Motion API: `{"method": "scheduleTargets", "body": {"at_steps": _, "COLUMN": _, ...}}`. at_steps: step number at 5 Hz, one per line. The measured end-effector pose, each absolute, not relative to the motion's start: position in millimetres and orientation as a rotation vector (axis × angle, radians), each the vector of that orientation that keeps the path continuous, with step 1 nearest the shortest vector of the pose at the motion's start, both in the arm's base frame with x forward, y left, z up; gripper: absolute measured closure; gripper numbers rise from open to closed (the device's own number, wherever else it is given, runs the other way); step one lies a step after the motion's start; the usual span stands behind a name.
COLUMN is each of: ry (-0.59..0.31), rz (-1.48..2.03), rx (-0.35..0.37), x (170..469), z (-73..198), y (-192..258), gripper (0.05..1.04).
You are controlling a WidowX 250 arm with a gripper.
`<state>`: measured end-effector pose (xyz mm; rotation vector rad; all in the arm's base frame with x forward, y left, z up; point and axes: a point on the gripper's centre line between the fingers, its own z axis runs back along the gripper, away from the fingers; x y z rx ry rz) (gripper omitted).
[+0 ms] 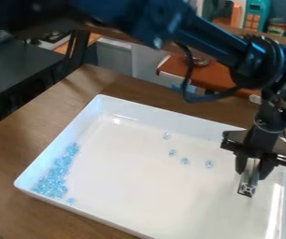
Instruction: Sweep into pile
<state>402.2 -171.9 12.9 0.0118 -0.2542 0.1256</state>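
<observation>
Camera view: the end effector point(253, 167) pinches a shiny tool point(249, 180). Four blue bits point(185, 161) sit in the white tray point(139, 191), well apart from the pile point(58, 170) by its wall. Get behind them, go low, and push softly.

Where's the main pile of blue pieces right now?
Camera view: the main pile of blue pieces lies in the white tray, along its left wall near the lower-left corner, across from the gripper.
</observation>
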Motion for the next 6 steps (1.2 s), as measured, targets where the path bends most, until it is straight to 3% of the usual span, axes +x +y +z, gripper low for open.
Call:
{"method": "scheduleTargets", "body": {"at_steps": 3, "ry": -0.253, "rz": 0.142, "rx": 0.041, "x": 415.0, "z": -15.4, "y": -169.2, "gripper": 0.701}}
{"method": "scheduleTargets", "body": {"at_steps": 6, "ry": -0.195, "rz": 0.226, "rx": 0.013, "x": 406.6, "z": -14.4, "y": -86.9, "gripper": 0.701}}
